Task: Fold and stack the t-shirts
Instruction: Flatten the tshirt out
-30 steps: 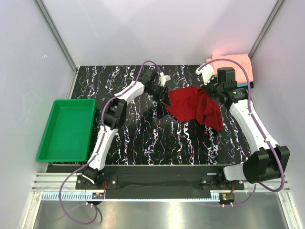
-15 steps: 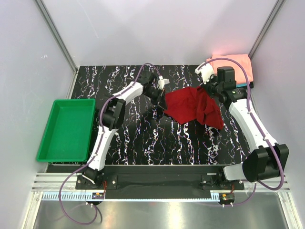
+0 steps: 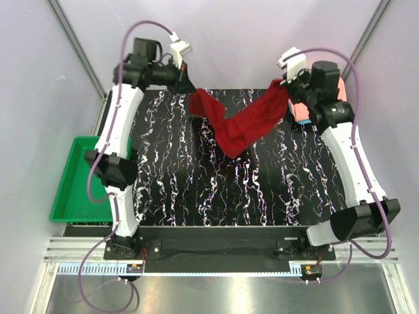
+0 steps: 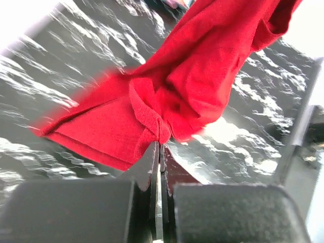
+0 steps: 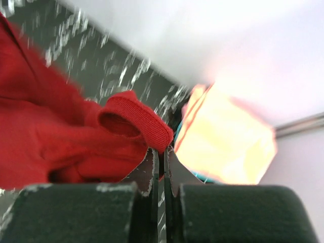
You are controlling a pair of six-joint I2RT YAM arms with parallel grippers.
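- A second ago the dark red t-shirt [image 3: 239, 127] lay bunched on the right middle of the black marbled table [image 3: 196, 190]. Now it is off the surface, strung between both arms in a sagging V.
- The left gripper [image 3: 188, 86] stood open at the shirt's left edge then. It has since clamped fully shut on a pinch of bunched cloth and risen to the back left.
- The right gripper [image 3: 285, 82], closed tight on a hemmed edge as before, has lifted toward the back right.
- The shirt's lowest fold dips over the middle of the table; I cannot tell whether it touches.
- The salmon-pink t-shirt [image 5: 228, 144] lies folded at the back right corner, just beyond the right gripper. From above, the right arm covers much of it.
- A green tray [image 3: 75, 196] sits at the table's left edge, partly behind the left arm.
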